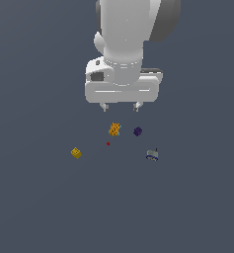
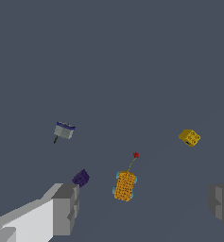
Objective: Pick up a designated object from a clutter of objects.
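Gripper (image 1: 121, 106) hangs w/ fingers spread, empty, over the orange lump (image 1: 114, 129). Beyond it, past the purple cube (image 1: 137, 131), sits the grey-white box (image 1: 152, 155) w/ blue band: probably light, stiff; pinch across its flat sides.
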